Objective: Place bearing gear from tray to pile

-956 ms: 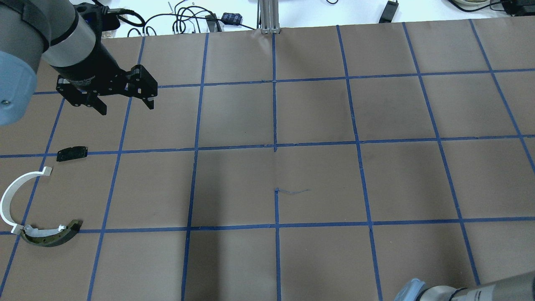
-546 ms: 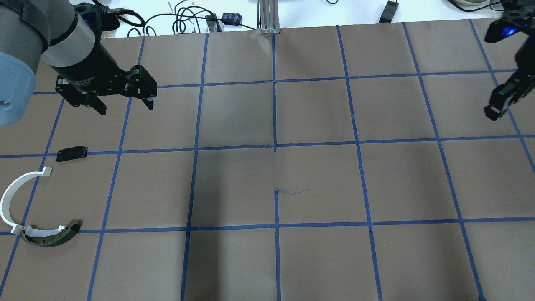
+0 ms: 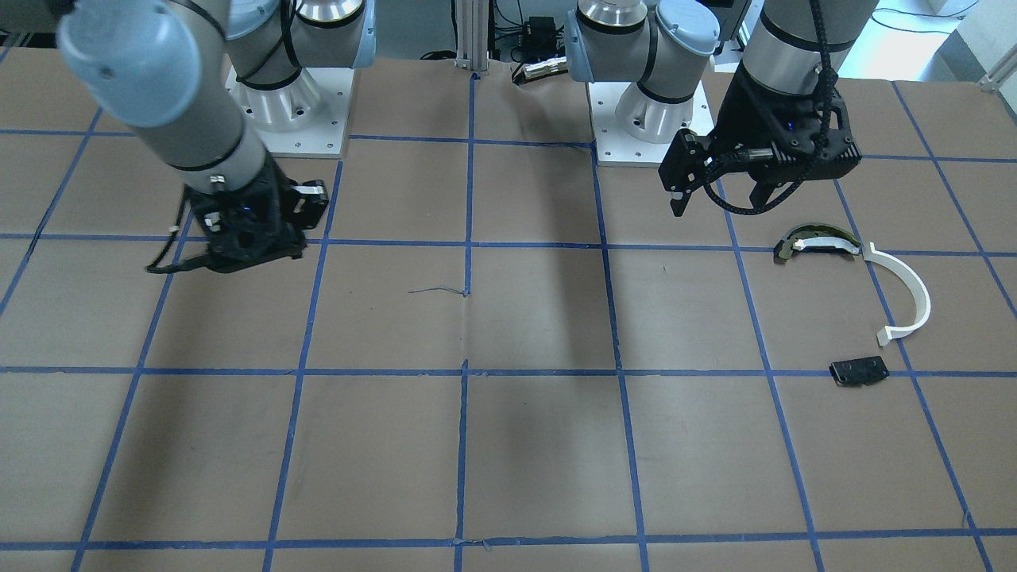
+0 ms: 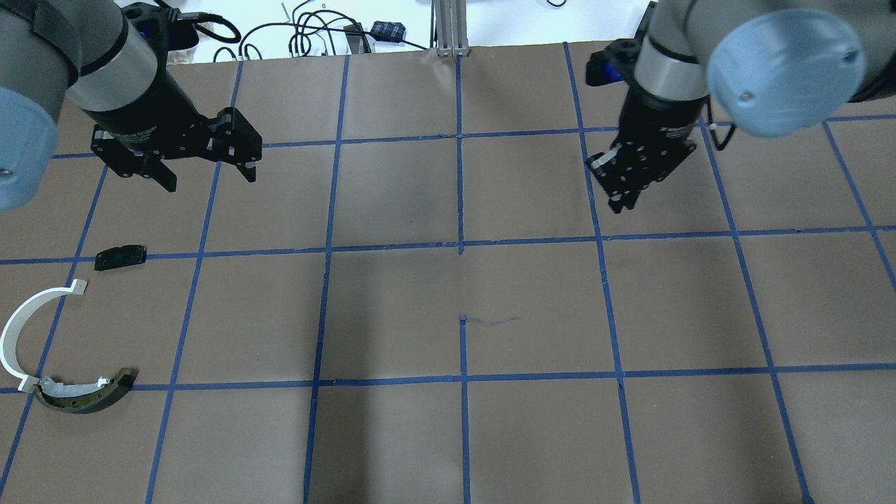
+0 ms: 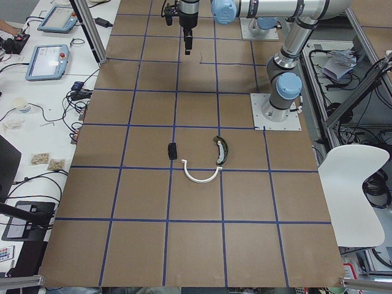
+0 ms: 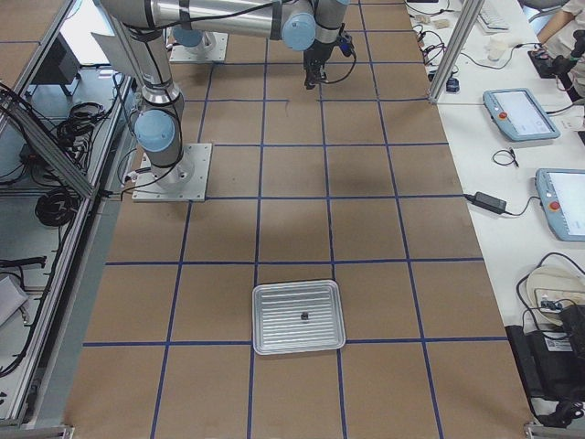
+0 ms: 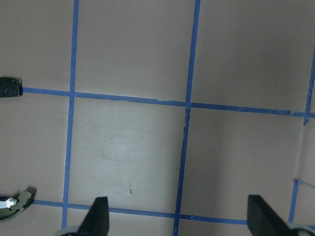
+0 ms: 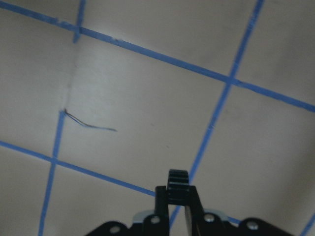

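Robot's right gripper (image 8: 178, 191) pinches a small black toothed gear (image 8: 178, 178) between its fingers, held above the brown, blue-gridded table (image 4: 532, 301) on the right side of its centre line. The gear is in the air, well apart from the pile (image 3: 924, 300) on the robot's left side of the table. The pile is made up of a thin white half-ring (image 4: 7, 339), a dark curved piece with a white strip (image 4: 87, 397) touching the ring's near end, and a flat black plate (image 4: 120, 257) lying a little apart. The left gripper (image 4: 210, 178) hangs over bare table beyond the plate, its jaws spread wide and holding nothing. At the table's far right end, a metal tray (image 6: 274, 329) holds one small dark part (image 6: 303, 315), too small to make out.
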You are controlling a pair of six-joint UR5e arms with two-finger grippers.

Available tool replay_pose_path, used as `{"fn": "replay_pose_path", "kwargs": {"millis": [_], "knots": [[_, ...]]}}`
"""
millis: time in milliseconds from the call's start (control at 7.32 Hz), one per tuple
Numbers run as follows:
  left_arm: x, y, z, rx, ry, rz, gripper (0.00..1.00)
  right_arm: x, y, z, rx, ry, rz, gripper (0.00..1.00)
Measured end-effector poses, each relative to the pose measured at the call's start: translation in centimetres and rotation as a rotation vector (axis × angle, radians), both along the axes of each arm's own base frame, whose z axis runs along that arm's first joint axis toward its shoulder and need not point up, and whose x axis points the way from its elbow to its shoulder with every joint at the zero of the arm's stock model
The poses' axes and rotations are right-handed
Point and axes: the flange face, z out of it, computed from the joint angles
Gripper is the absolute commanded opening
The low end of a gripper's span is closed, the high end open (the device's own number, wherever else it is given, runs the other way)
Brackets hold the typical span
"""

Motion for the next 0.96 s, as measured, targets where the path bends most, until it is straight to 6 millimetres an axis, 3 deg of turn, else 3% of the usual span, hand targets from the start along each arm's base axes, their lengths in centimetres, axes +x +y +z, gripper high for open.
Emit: {"fn": "replay_pose_path", "kwargs": {"millis": [273, 410, 546, 683, 956], "knots": [[0.0, 0.0, 0.0, 0.000, -0.001, 0.000, 1.00, 11.5, 0.4, -7.5, -0.073, 0.025, 0.051, 0.05], [0.0, 0.0, -0.1, 0.001, 0.000, 0.000, 1.00, 15.4, 0.8, -11.5, -0.126, 0.038, 0.074, 0.06], [0.0, -0.2, -0.1, 0.000, 0.005, 0.000, 1.00, 17.5, 1.5, -14.7, -0.163, 0.050, 0.099, 0.28], [0.0, -0.4, -0.1, 0.002, 0.011, 0.001, 1.00, 18.3, 1.9, -16.3, -0.181, 0.056, 0.115, 0.88], [0.1, -0.8, -0.9, 0.020, 0.018, 0.008, 1.00, 18.1, 1.6, -16.1, -0.214, 0.072, 0.136, 0.99]]}}
